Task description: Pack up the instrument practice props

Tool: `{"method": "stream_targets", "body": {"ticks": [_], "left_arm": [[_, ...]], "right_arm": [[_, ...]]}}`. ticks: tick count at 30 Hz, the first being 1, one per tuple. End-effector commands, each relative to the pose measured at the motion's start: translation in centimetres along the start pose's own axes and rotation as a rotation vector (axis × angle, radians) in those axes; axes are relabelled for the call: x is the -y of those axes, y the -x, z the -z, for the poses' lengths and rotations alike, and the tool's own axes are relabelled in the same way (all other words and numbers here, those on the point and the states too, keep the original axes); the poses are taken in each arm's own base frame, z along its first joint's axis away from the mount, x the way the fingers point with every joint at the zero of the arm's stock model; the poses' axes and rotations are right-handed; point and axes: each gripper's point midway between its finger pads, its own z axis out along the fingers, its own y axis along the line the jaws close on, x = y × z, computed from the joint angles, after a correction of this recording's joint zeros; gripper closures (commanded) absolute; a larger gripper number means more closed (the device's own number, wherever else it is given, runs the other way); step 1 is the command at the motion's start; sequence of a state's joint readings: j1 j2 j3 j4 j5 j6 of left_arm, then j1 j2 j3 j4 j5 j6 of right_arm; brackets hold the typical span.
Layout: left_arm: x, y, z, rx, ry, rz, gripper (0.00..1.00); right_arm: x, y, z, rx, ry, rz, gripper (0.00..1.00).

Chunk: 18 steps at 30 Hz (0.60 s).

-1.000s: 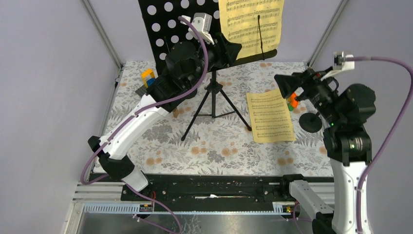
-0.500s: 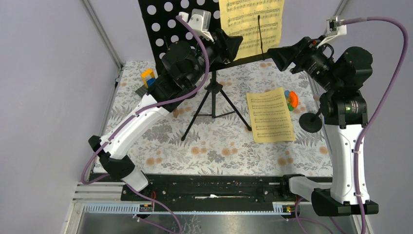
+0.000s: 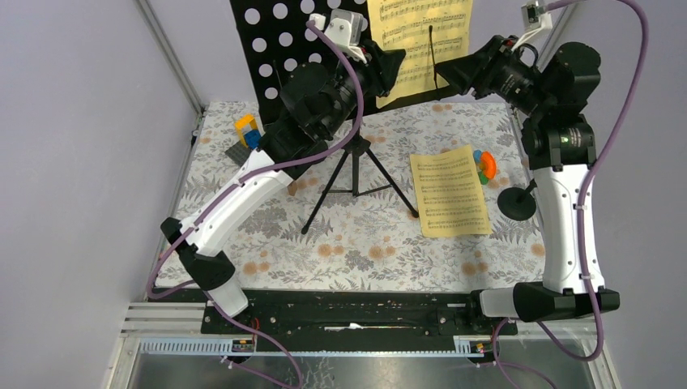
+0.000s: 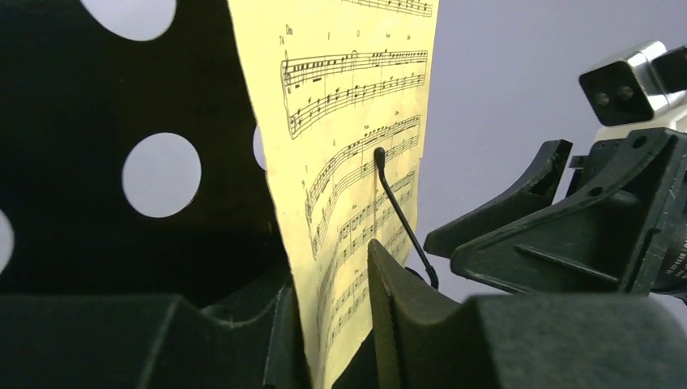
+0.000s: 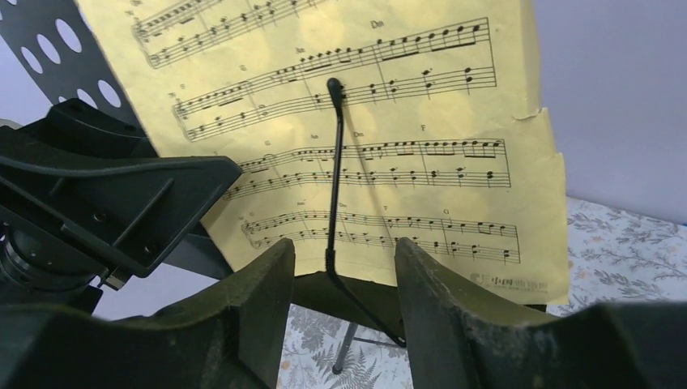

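**At the table's 12 o'clock edge: two grippers on one pinned page**

At the 12 o'clock edge of the table [image 3: 356,243], the music rack [image 3: 275,40] stands on its tripod legs [image 3: 354,174]. It carries a yellow sheet [image 5: 389,121] pressed flat by a thin wire retainer [image 5: 334,162]. My left gripper [image 4: 328,275] straddles the sheet's 7 o'clock corner. Its fingers are parted and the paper slants through the gap, so I judge it not yet pinched. My right gripper [image 5: 342,251] is released and empty, with its fingers on either side of the retainer's foot at the sheet's 6 o'clock edge.

Hazards, as I judge them:
- (a) Drawing the sheet out while the retainer bears on it may crease or tear the paper. A nick shows on its 3 o'clock edge.
- (b) Clenching my right fingers low may trap paper together with the wire.
- (c) The two grippers sit near one another, and a careless swing could knock them together.
- (d) A push on the ledge could tip the rack on its slim legs.

Pose: my left arm climbs long and slanted from its base at 7 o'clock, wrist raised at the rack. My right arm rises nearly upright from 5 o'clock, wrist bent toward 9 o'clock. A second sheet [image 3: 450,192] lies flat at 3 o'clock of the tripod, with a disc-based post [image 3: 516,203] near its own 3 o'clock side.
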State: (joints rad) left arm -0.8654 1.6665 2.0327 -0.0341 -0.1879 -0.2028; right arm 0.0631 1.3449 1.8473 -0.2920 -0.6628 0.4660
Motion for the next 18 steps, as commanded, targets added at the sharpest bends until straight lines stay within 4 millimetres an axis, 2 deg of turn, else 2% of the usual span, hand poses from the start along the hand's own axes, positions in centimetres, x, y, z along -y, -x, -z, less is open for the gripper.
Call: {"method": "stream_targets", "body": {"ticks": [1,6,11,13,18], "left_arm": [[0.4,3.4,-0.5,0.102,-0.014,0.003,0.71],[0.4,3.0,-0.8,0.097,-0.014,0.007,0.83],[0.2,2.7,-0.9,0.089,-0.004,-0.005,0.91],[0.1,2.7,-1.0,0.086,0.003,-0.012,0.94],[0.0,2.7,-0.9,0.086,0.007,-0.019,0.97]], "right_arm": [[-1.6,1.1,-0.3,0.013,0.092,0.016,0.45],[-2.1,1.3,-0.8,0.019,0.138,0.005,0.51],[-2.1,1.7,-1.3,0.025,0.157,-0.014,0.67],[-2.1,1.6,-1.6,0.014,0.173,-0.030,0.67],[-2.1,1.5,-2.2,0.000,0.203,-0.051,0.59]]}}
